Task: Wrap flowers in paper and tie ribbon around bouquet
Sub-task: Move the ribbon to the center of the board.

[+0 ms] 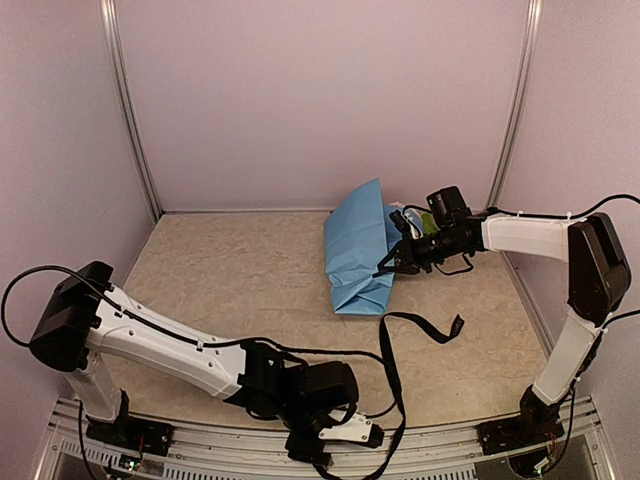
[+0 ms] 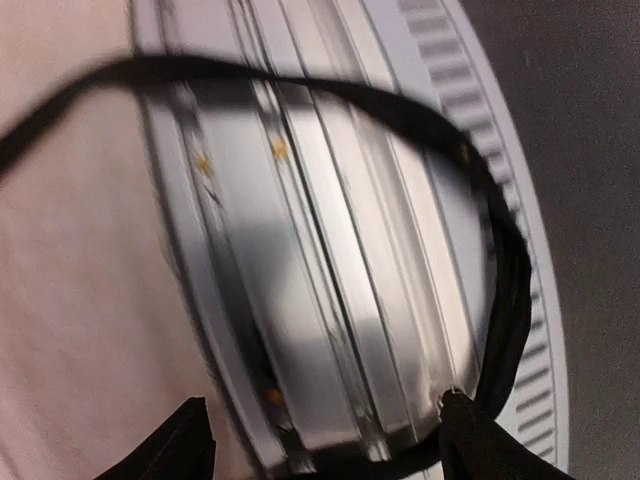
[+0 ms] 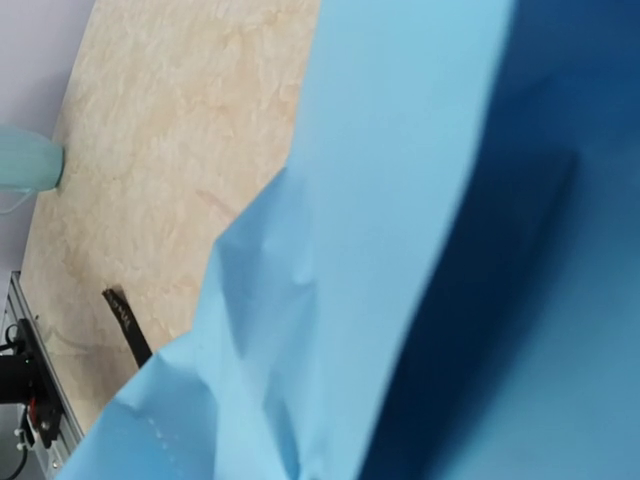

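Ribbon [image 1: 391,372] pick-up at near rail [image 2: 330,250].
Left claw [image 2: 325,445] spread, ribbon beside one finger [image 2: 472,448]; right claw [image 1: 392,265] pinches paper [image 1: 355,245], far right. I'd centre ribbon between fingers before closing.

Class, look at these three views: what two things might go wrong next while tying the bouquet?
The ribbon hangs over the table's metal rail by the open left gripper; it may slip off or snag. The right gripper pinches only the paper edge; the wrap may tear or unroll.
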Motion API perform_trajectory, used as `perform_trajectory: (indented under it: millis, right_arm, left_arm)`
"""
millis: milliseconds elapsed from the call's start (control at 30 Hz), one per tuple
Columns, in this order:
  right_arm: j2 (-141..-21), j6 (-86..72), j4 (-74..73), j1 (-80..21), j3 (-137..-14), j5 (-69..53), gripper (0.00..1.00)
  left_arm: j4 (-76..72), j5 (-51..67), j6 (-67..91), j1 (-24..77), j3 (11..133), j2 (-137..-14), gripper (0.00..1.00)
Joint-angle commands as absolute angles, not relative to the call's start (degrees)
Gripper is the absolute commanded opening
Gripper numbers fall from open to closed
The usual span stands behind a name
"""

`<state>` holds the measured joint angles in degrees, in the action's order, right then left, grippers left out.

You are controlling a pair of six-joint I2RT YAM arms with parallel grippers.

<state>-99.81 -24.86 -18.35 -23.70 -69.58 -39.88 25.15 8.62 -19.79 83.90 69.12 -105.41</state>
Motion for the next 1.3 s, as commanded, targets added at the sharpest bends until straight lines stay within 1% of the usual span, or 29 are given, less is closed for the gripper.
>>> perform_trajectory:
  millis: [0,100,267,333,433,533,633,667,733,767,833,933,1100,1167,1267]
  right_arm:
    - [-97.7,-23.6,-17.0,-23.0,-69.1,-40.9,0.00]
    - [-97.6,-23.6,-16.9,-23.0,-68.8,-40.9,0.00]
    - [-97.4,-23.5,-16.8,-22.9,-68.6,-41.0,0.00]
    - [-97.8,-23.5,-16.8,-22.9,-68.6,-41.2,0.00]
    - [-98.3,-23.4,-16.6,-23.0,-68.6,-41.7,0.00]
    - [-98.5,-23.3,-16.7,-22.9,-68.4,-41.8,0.00]
    - [-98.2,-23.2,-16.7,-23.0,-68.3,-41.5,0.00]
    - [-98.1,-23.1,-16.7,-22.9,-68.2,-41.4,0.00]
    - [-98.1,-23.0,-16.7,-22.9,-68.1,-41.3,0.00]
    - [-98.2,-22.9,-16.8,-22.9,-68.1,-41.3,0.00]
    - [-98.3,-22.9,-16.8,-22.9,-68.1,-41.4,0.00]
    - [-98.3,-23.0,-16.5,-22.9,-68.1,-41.3,0.00]
    - [-98.7,-22.8,-16.8,-22.8,-68.2,-41.5,0.00]
    - [-98.7,-22.8,-16.6,-22.7,-68.1,-41.7,0.00]
    - [-98.7,-22.9,-16.4,-22.6,-68.0,-41.7,0.00]
  left_arm:
    - [23.3,15.1,-20.7,80.6,60.9,-101.7,0.74]
    - [18.1,19.3,-21.3,78.5,57.9,-99.9,0.73]
    - [17.7,21.9,-19.9,79.6,57.1,-101.4,0.70]
    - [18.3,20.3,-18.7,80.6,56.7,-101.0,0.69]
    - [17.8,15.3,-17.0,81.5,56.0,-97.2,0.68]
    - [15.7,11.2,-16.6,80.1,53.6,-90.8,0.67]
    - [17.2,10.6,-16.1,77.6,52.3,-87.8,0.65]
    - [18.5,11.2,-15.7,76.7,52.5,-88.2,0.64]
    - [22.2,11.7,-14.7,75.3,54.0,-90.6,0.57]
    - [23.9,12.7,-14.5,74.5,54.8,-91.9,0.55]
    - [25.4,14.5,-14.4,73.2,55.0,-93.9,0.54]
    - [25.3,17.2,-15.6,73.3,53.0,-94.0,0.55]
    - [21.7,17.4,-17.7,72.1,48.0,-89.1,0.61]
    - [19.3,16.7,-17.7,70.6,46.9,-88.4,0.62]
    - [17.3,15.6,-17.6,70.2,47.6,-90.9,0.62]
